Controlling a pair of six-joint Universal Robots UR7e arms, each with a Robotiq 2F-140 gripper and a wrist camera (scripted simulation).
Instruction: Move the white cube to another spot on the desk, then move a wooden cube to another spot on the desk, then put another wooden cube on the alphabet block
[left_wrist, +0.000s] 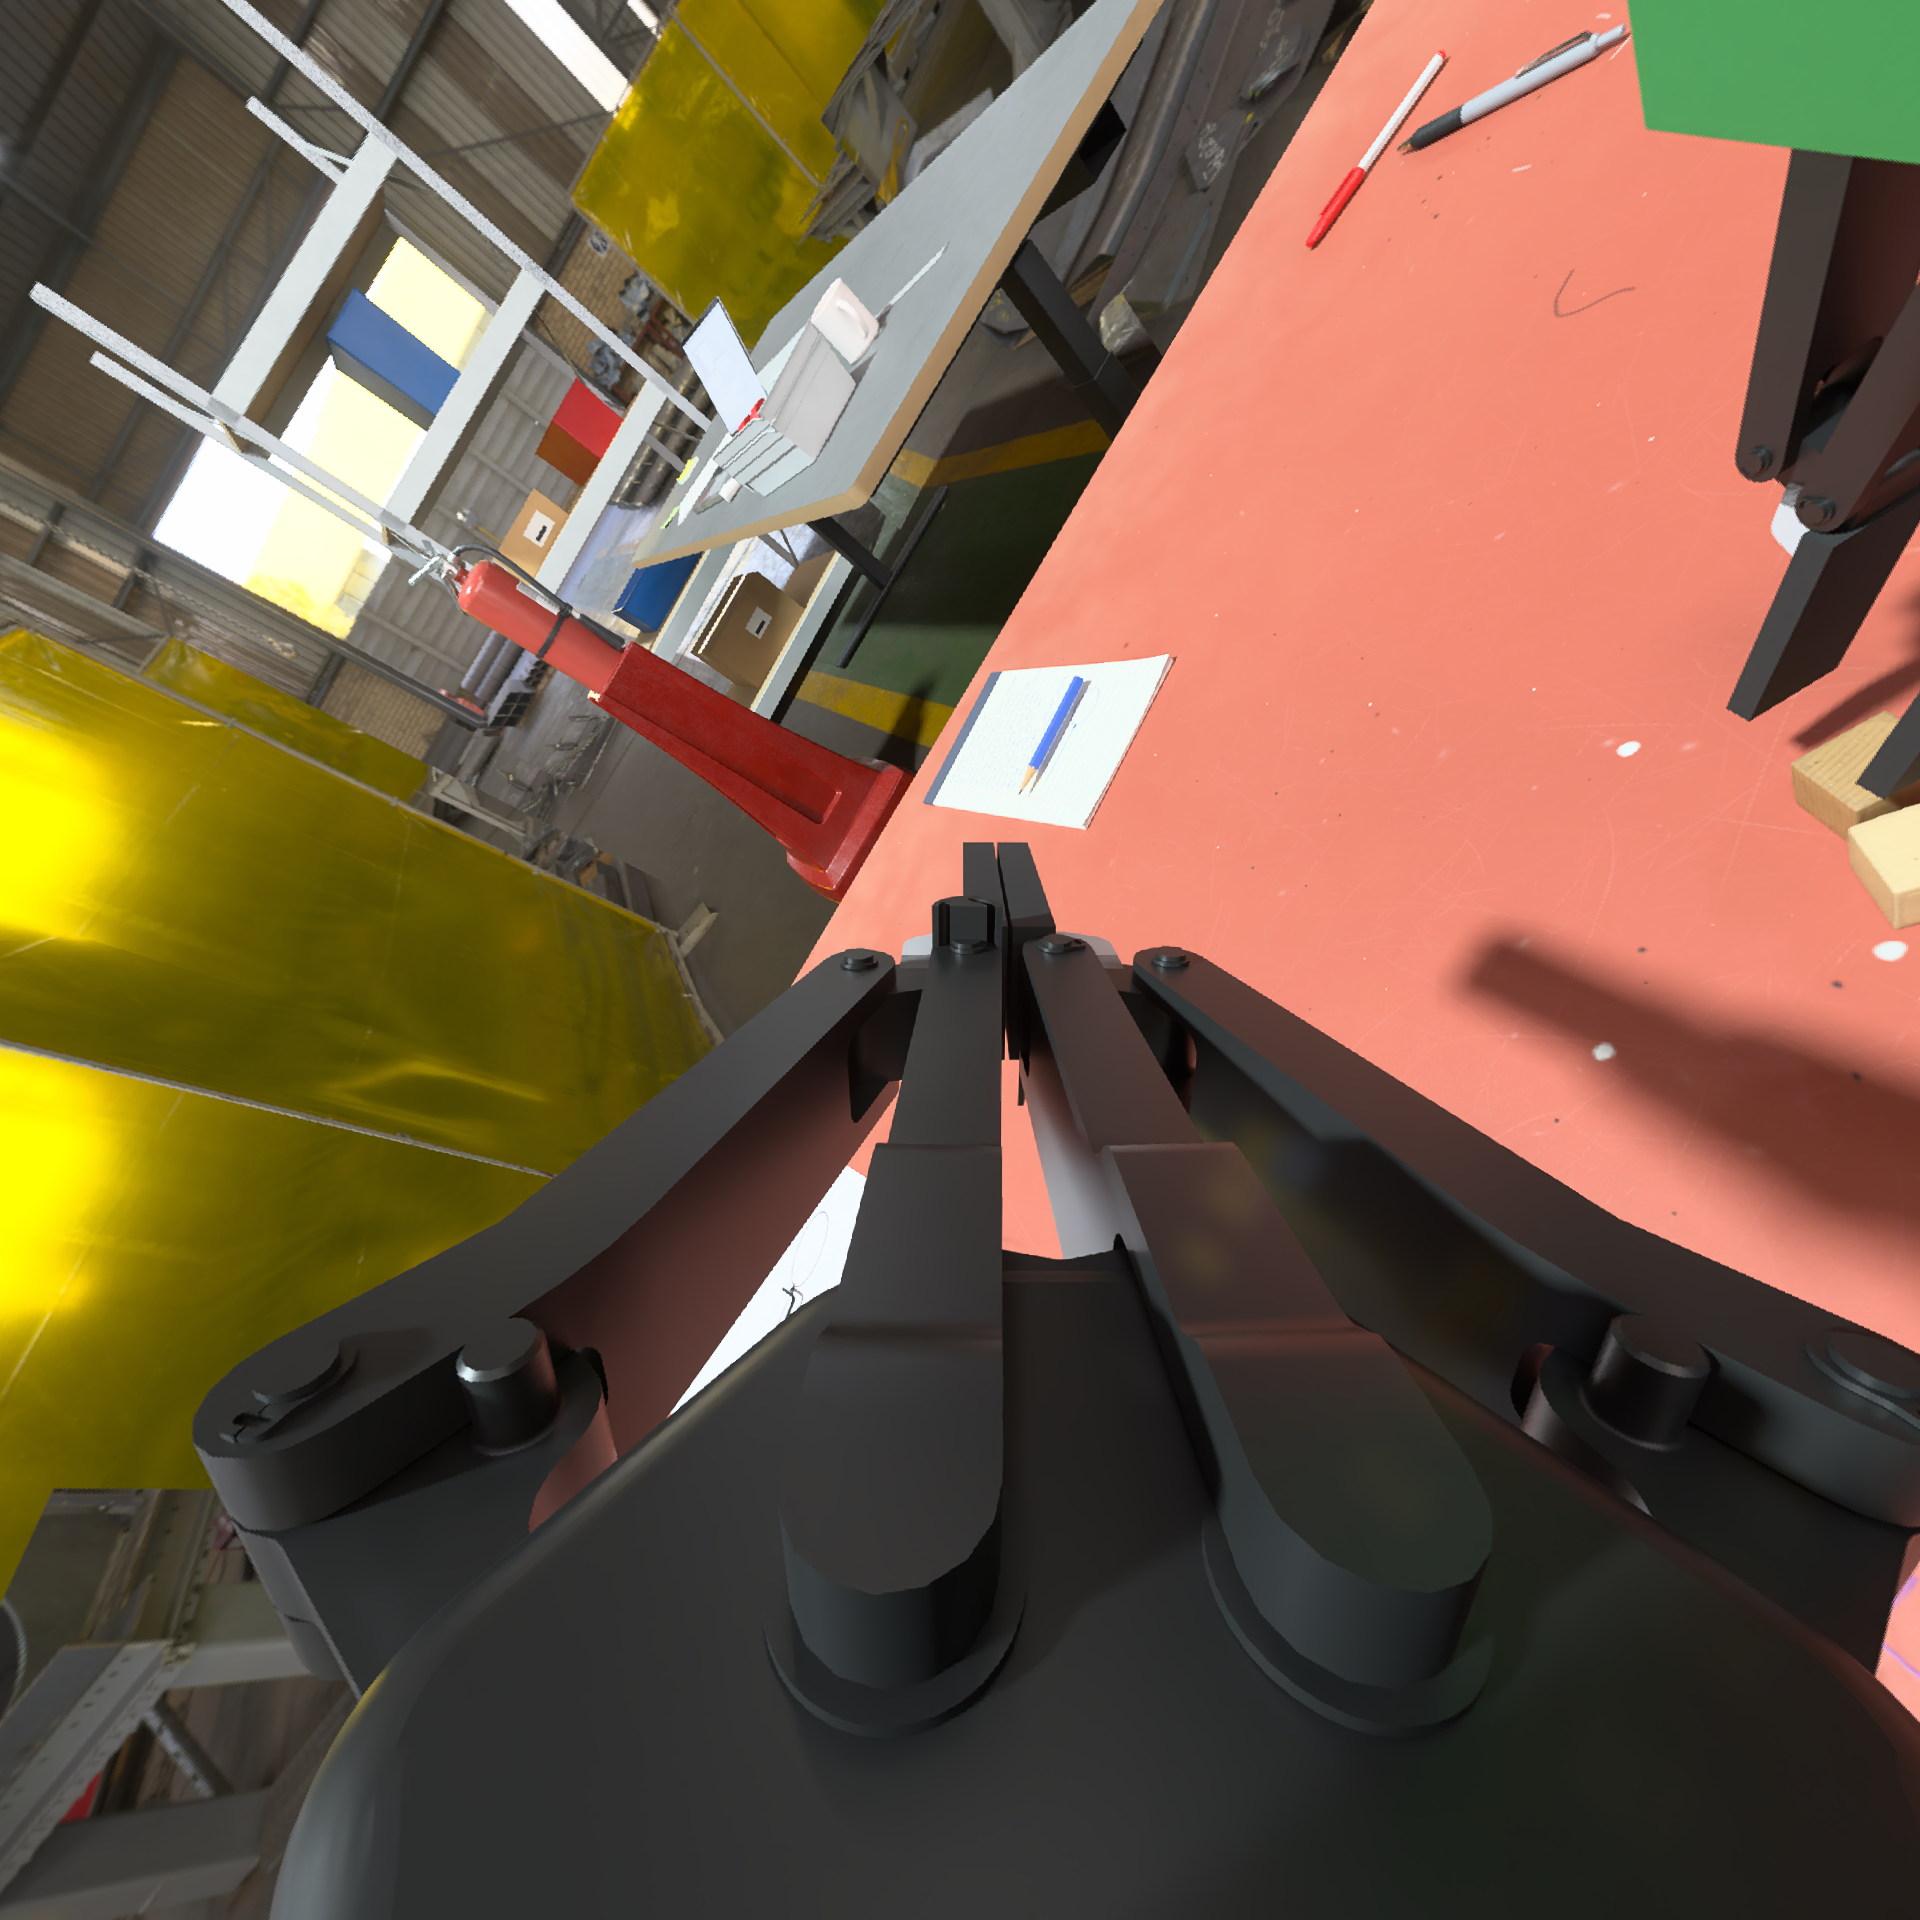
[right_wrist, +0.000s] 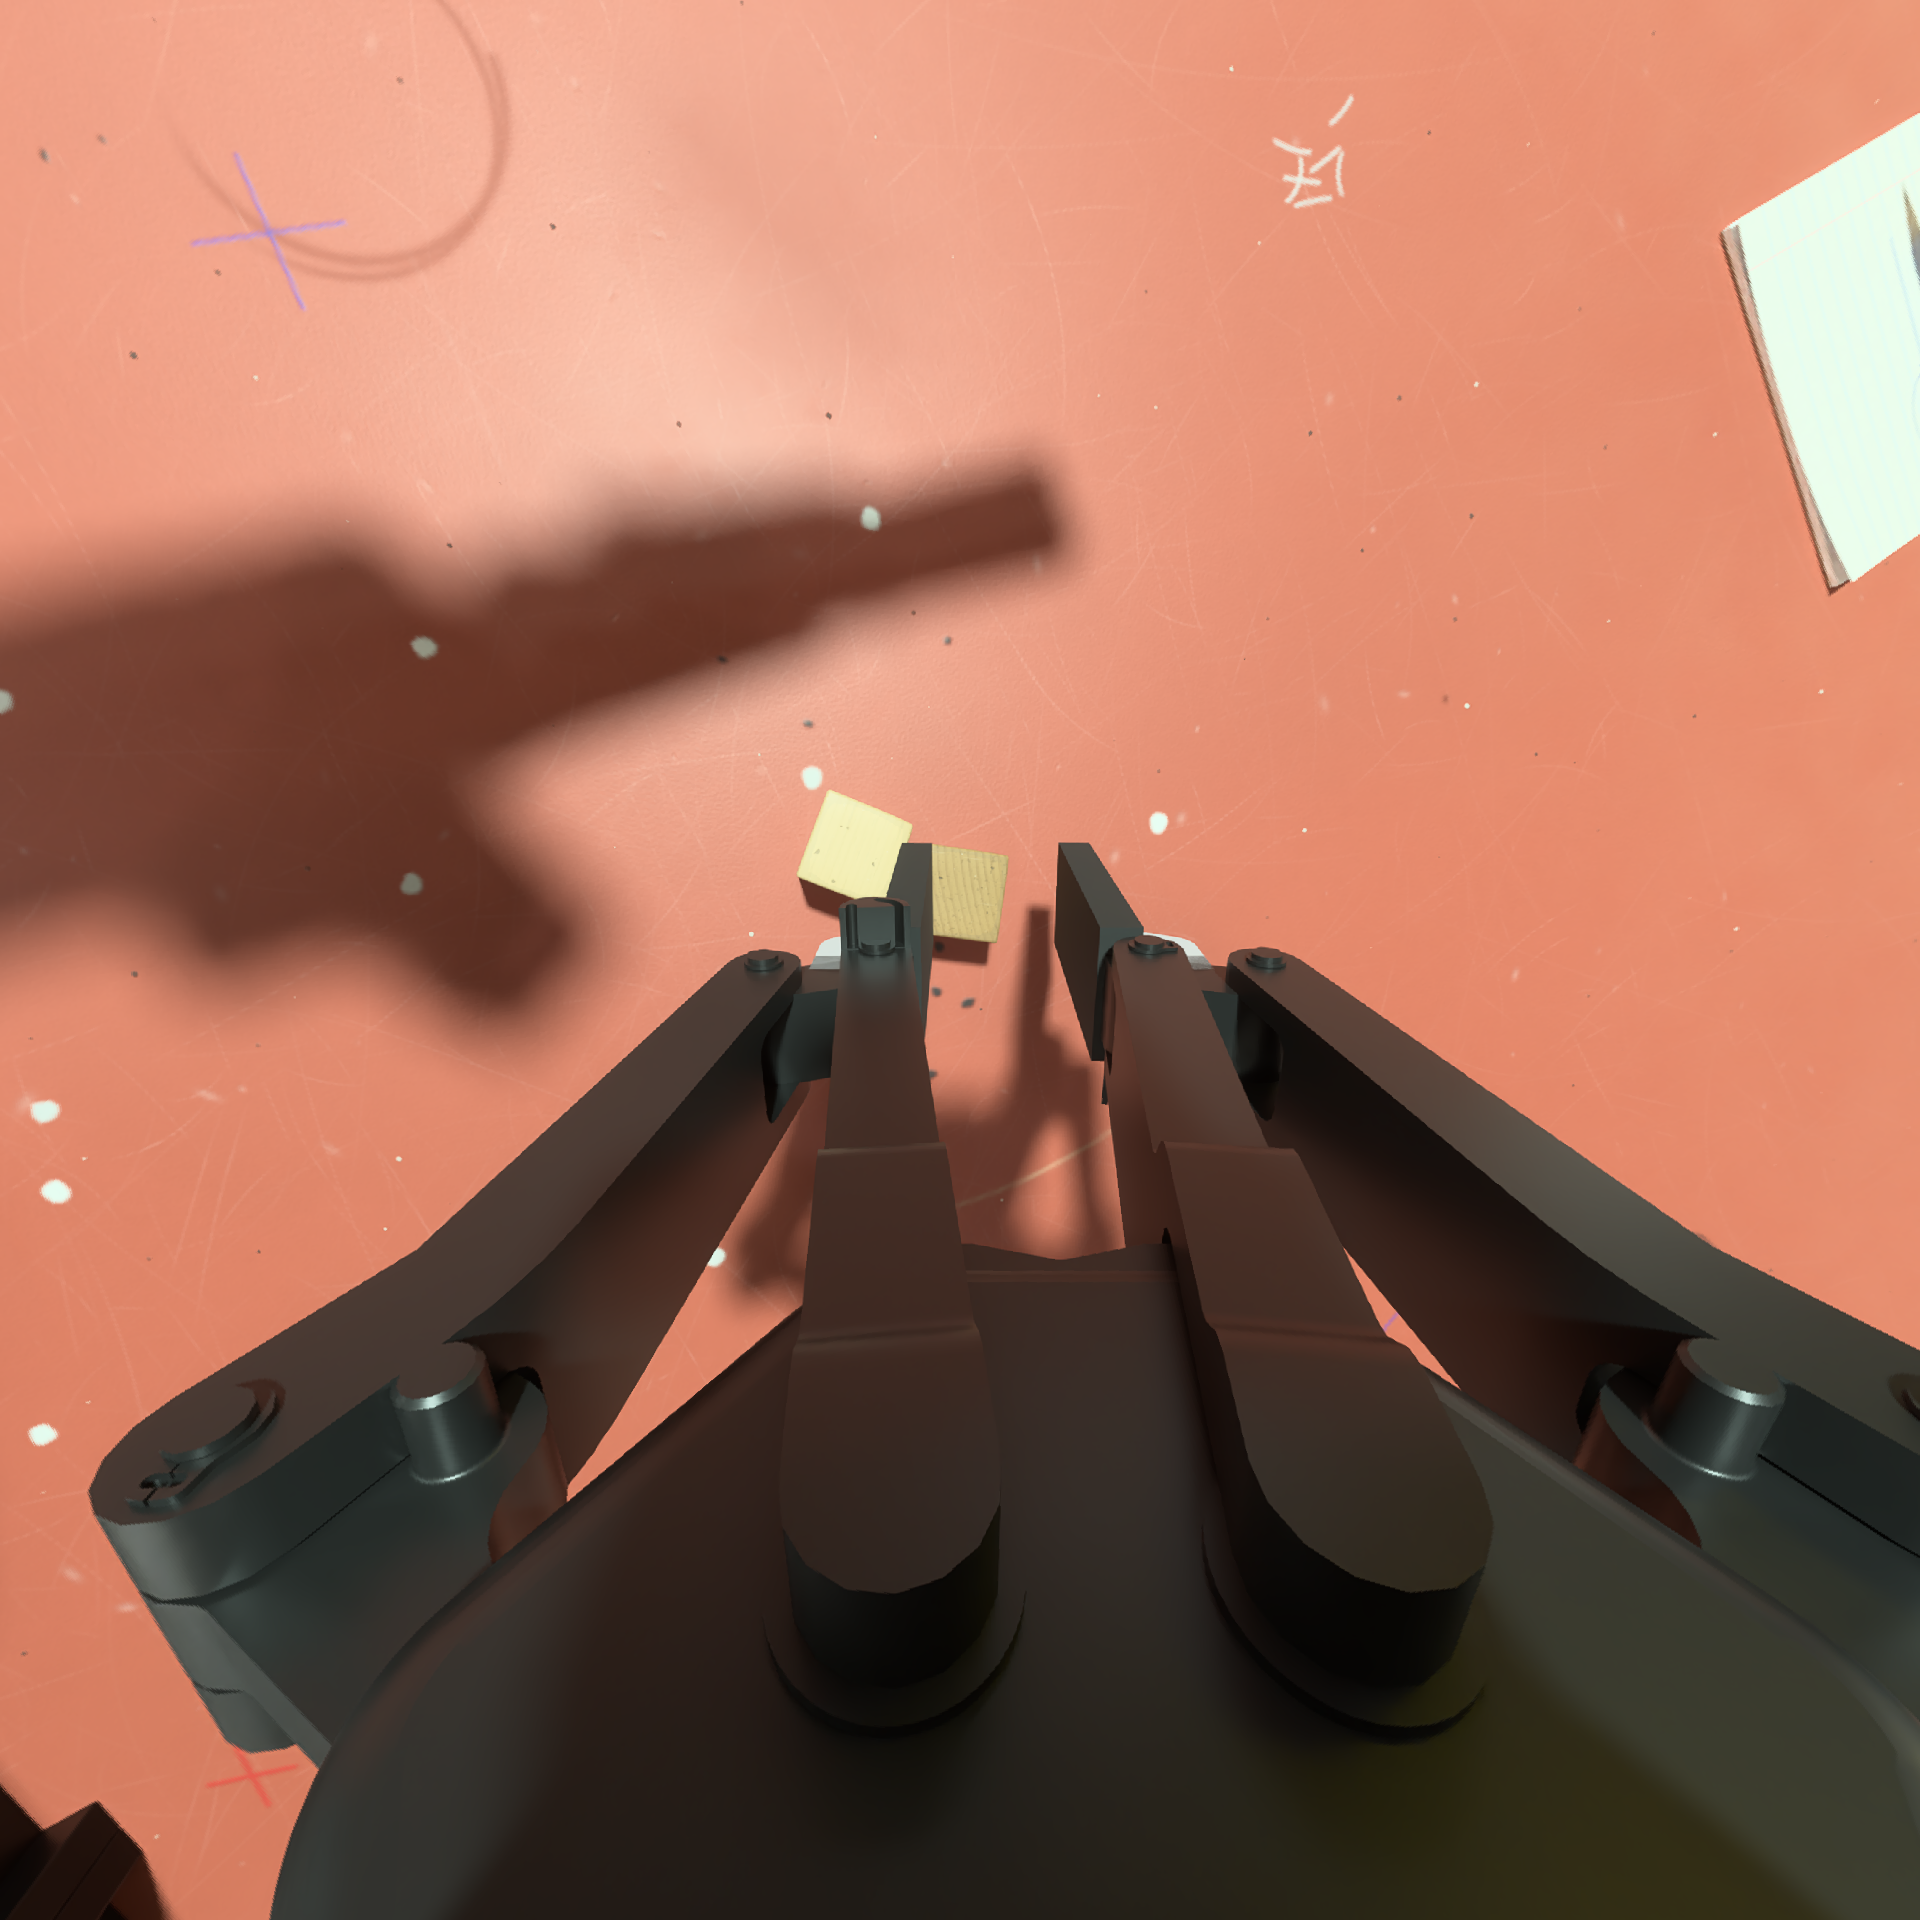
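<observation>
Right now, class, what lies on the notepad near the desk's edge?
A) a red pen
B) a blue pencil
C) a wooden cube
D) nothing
B: the left wrist view shows a blue pencil lying on the notepad, while the red pen lies farther off on the desk.

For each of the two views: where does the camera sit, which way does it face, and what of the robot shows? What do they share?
Left wrist view: on the left hand, shut, looking low along the desk toward a notepad; the right hand shows far right.
Right wrist view: on the right hand, open, looking down at two wooden cubes.
Shared: desk, notepad, cubes.
</observation>
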